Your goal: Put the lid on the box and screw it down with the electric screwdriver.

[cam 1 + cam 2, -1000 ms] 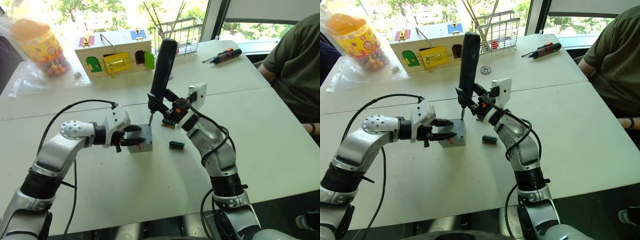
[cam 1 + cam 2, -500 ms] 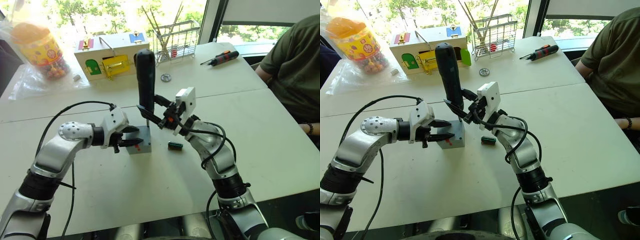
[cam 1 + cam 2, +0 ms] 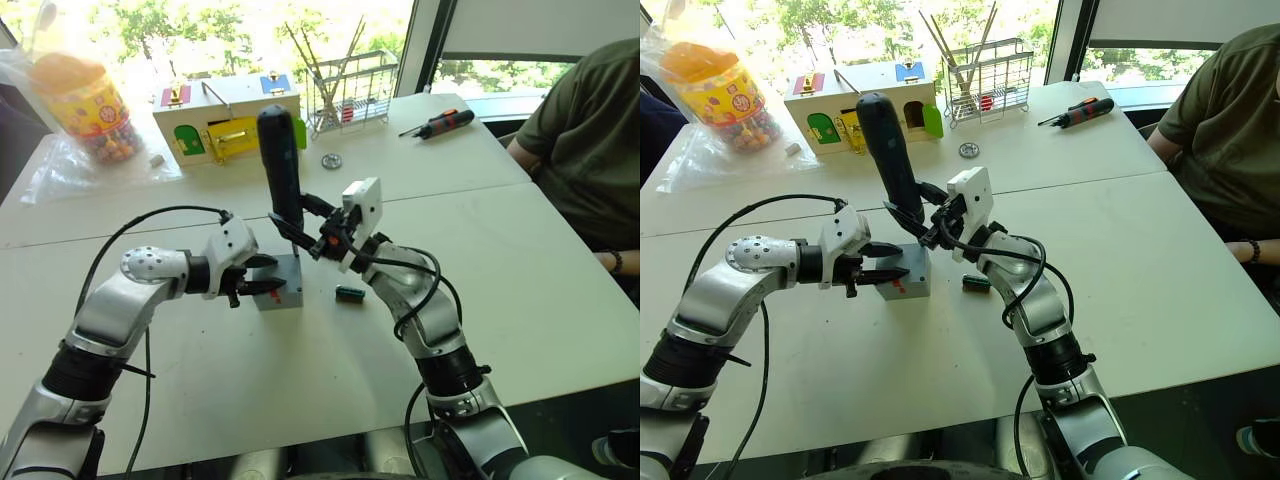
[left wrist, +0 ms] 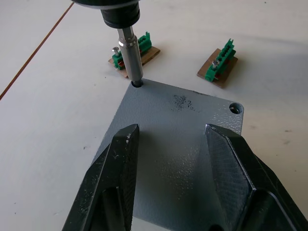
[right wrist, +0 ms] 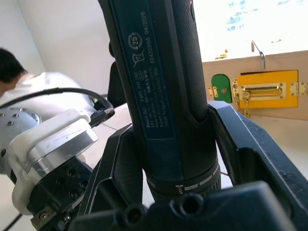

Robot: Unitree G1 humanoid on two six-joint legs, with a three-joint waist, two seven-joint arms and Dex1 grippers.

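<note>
The right claw (image 3: 303, 226) clamps the thick dark blue-black cylindrical electric screwdriver (image 3: 280, 165), its thin bit in a corner hole of the flat grey plastic lid (image 4: 178, 159); the left claw (image 4: 175, 166), fingers spread, rests on that lid atop the small square grey plastic box (image 3: 280, 288) on the white counter (image 3: 520, 270).

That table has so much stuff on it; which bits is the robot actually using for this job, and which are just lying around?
In use:
- lid, on the box
- electric screwdriver, held by the right gripper, bit in a corner hole
- left gripper, open over the lid

Lying about:
- wooden latch box
- candy jar
- wire rack
- hand screwdriver
- green terminal blocks
</note>
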